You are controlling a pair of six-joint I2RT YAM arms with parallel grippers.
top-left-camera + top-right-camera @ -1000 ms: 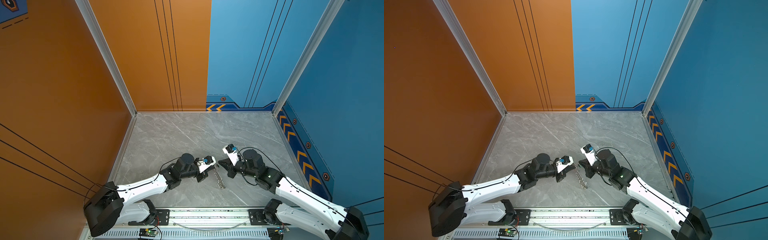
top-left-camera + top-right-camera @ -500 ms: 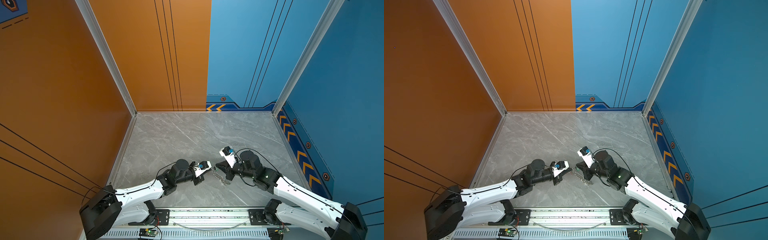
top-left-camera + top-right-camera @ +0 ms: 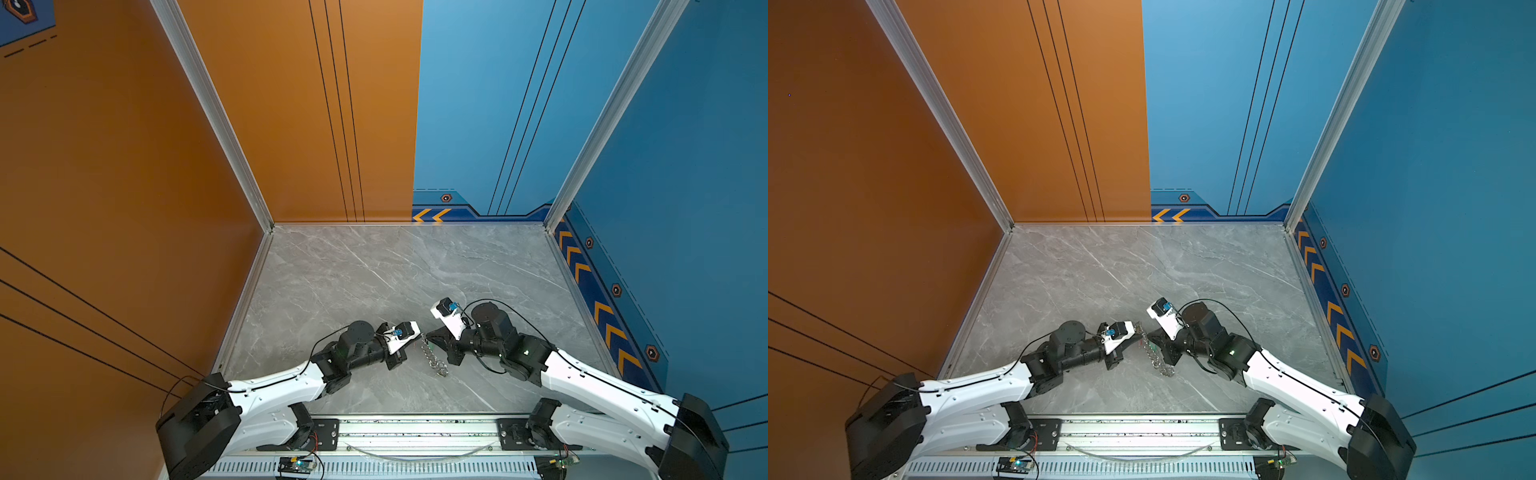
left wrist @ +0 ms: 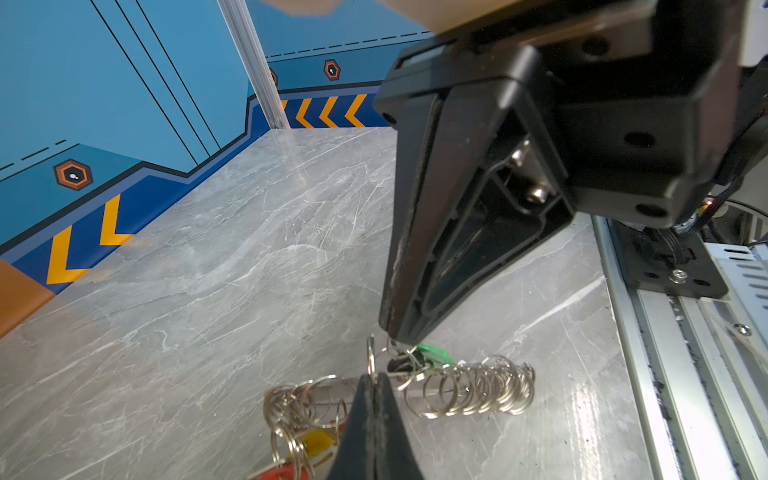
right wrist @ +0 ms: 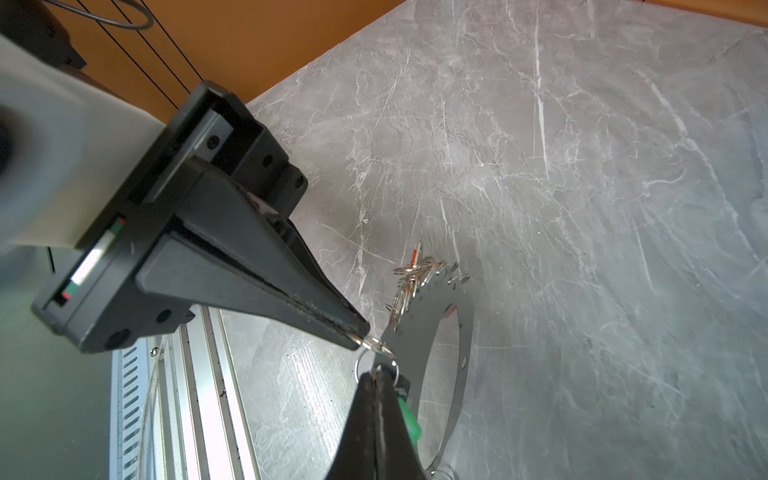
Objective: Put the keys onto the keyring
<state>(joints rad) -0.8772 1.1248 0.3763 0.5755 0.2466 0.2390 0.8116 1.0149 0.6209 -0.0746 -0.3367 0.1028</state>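
Clearly, both arms reached in from the near rail and met near the middle of the grey marble table [image 3: 353, 270], in its near half. The left arm lay low and stretched toward the right. The right arm was bent at the elbow and pointed toward the left, so the left gripper [image 3: 419, 335] and the right gripper [image 3: 430, 335] stood almost tip to tip. In both top views the keyring [image 3: 433, 356] looked only like a short silver chain, running from the two tips toward the near edge, and we could not make out any tag there.

The wrist views gave us more. From the left wrist we saw the left gripper's fingers [image 4: 361, 415] pressed fully together on one upright wire ring of the keyring. The right gripper's tip came down just beside it. Of the keys [image 4: 415, 363] we could tell mainly the plastic tags: a green tag [image 4: 435, 355] right at the right gripper's tip, and a yellow tag [image 4: 318, 440] and a red-orange tag [image 4: 282, 471] among the rings close to the left gripper. From the right wrist we saw that the right gripper was also closed tight on a wire ring, linked with the ring in the left tip, with the green tag beside its finger. This view best showed the flat strap of the keyring, curving away over the table.

On the blue wall's lower band we saw orange chevrons [image 3: 432, 215] and a small hexagon mark [image 3: 446, 198].
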